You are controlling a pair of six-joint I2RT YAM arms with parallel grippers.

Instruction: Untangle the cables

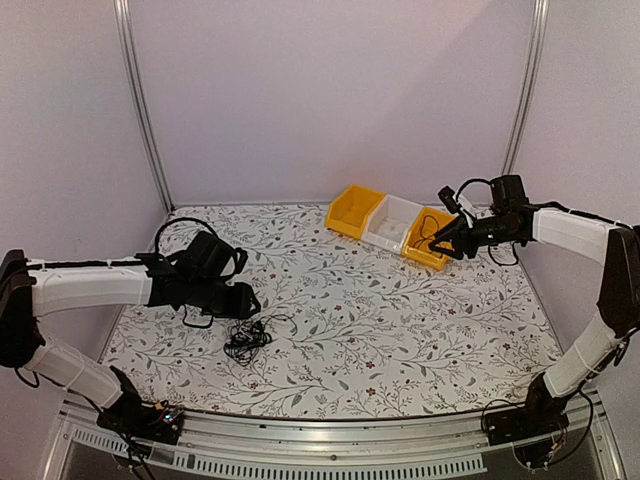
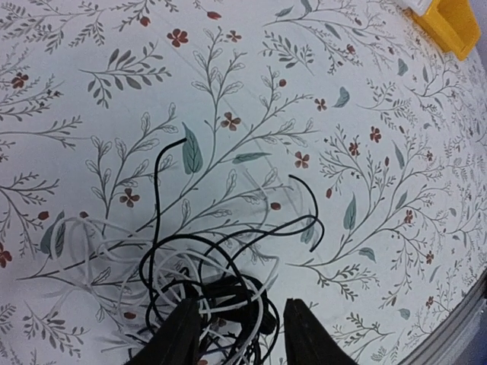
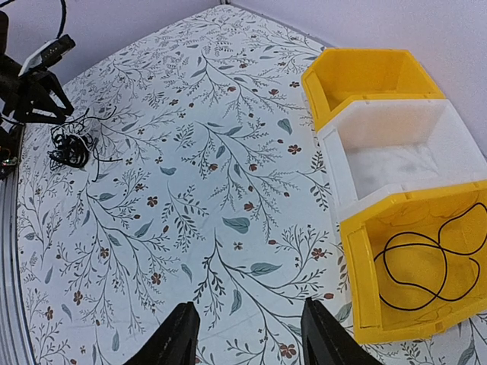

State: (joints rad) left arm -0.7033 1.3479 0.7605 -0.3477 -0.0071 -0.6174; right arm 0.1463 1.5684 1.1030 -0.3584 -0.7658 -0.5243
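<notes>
Left pincer (image 1: 246,300) hangs just above a tangled clump of thin black cables (image 1: 247,342) on the floral-print surface (image 1: 400,330). The right pincer (image 1: 441,246) is over the nearest yellow plastic bin (image 1: 422,259).

Left wrist: jaws released, straddling the clump.

Right wrist: jaws released, empty. One looped thin black cable (image 3: 422,266) lies inside that bin.

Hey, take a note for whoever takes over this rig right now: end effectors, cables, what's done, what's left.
Left end effector: open, fingers straddling the tangled clump of black and white cables on the table.
Right end effector: open, empty, hovering beside the right-hand yellow bin.
Done: one black cable lies loose in that bin.
Left: the clump is knotted; pull its cables apart.
</notes>
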